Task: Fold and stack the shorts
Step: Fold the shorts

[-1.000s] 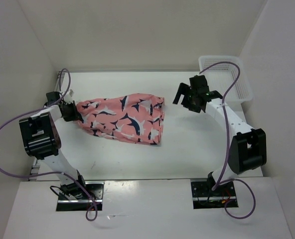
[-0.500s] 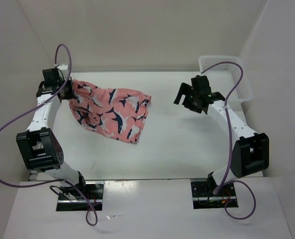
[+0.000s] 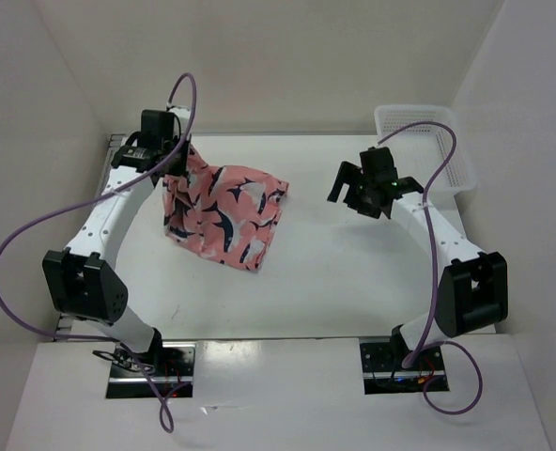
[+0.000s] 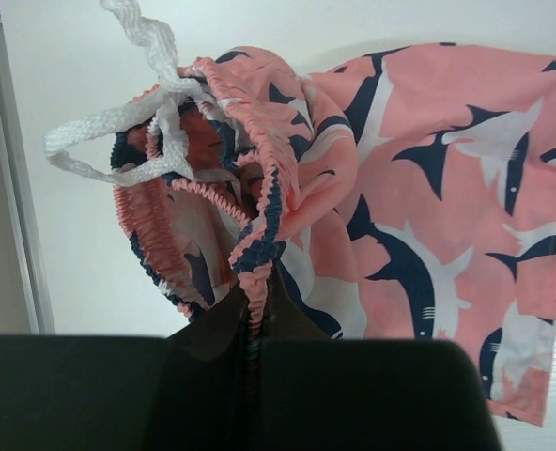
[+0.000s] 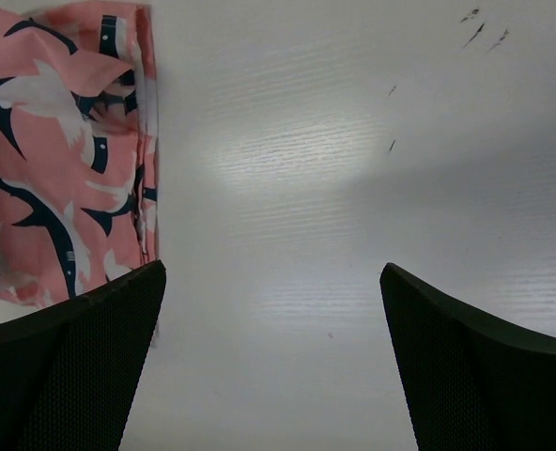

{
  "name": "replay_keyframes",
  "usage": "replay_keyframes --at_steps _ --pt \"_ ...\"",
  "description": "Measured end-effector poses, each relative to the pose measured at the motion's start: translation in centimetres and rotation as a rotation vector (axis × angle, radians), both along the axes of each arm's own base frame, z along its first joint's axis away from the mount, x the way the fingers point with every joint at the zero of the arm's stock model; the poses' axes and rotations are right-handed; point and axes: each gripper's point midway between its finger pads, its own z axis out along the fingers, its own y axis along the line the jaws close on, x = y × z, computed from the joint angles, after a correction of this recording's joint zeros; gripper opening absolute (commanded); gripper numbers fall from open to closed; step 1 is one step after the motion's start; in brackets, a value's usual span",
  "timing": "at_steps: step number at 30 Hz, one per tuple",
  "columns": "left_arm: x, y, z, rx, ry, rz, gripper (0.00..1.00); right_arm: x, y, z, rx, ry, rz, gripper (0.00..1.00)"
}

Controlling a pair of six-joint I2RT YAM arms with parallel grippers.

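The salmon-pink shorts with navy-and-white sharks hang lifted at the back left of the table, their lower part trailing on the surface. My left gripper is shut on the gathered elastic waistband, and the white drawstring dangles beside it. The leg fabric spreads out to the right in the left wrist view. My right gripper hovers open over bare table, right of the shorts. Its view catches the shorts' edge at the upper left, with nothing between the fingers.
A white mesh basket sits at the back right corner. White walls enclose the table on the left, back and right. Purple cables loop from both arms. A metal rail runs along the table's left edge.
My left gripper has carried the waistband from the left edge up and toward the back centre, lifting the shorts and drawing their free end leftward. The right arm has barely moved.
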Motion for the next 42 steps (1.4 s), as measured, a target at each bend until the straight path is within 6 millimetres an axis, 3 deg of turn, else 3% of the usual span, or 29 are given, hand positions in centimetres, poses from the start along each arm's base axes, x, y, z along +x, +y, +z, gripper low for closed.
replay_keyframes --at_steps 5,11,15,22,23,24,27,30,34,37,42 --pt "-0.3 -3.8 1.6 0.003 -0.026 -0.082 0.00 -0.7 -0.1 -0.8 0.000 0.023 0.005 1.00" --pt "-2.1 -9.2 1.0 0.005 0.006 -0.216 0.00 -1.0 0.0 -0.8 0.004 0.022 0.008 1.00" --pt "-3.1 -11.7 0.0 0.011 0.029 -0.279 0.00 -1.1 0.0 -0.8 0.008 0.022 0.012 1.00" --pt "-5.1 -12.2 -3.5 0.034 0.104 -0.308 0.00 -1.6 0.1 -1.5 0.026 0.043 0.023 1.00" --pt "-5.4 -12.0 -3.8 0.036 0.111 -0.309 0.00 -1.7 0.2 -1.6 0.035 0.048 0.031 0.98" --pt "-5.6 -12.0 -3.8 0.037 0.114 -0.309 0.00 -1.8 0.3 -1.6 0.045 0.053 0.040 0.90" --pt "-5.5 -11.9 -3.3 0.026 0.097 -0.309 0.00 -2.5 1.3 -2.7 0.089 0.072 0.080 0.78" --pt "-5.1 -11.5 -2.7 0.010 0.085 -0.301 0.00 -4.3 2.4 -5.8 0.123 0.152 0.117 0.65" --pt "-4.1 -10.6 -1.3 -0.045 0.062 -0.294 0.00 -7.4 6.7 -10.0 0.134 0.281 0.213 0.61" --pt "-3.4 -9.8 -0.3 -0.075 0.039 -0.285 0.00 -8.5 9.5 -11.6 0.159 0.317 0.270 0.58" --pt "-2.9 -9.2 0.6 -0.115 0.025 -0.288 0.00 -8.0 10.2 -13.6 0.182 0.351 0.247 0.51"
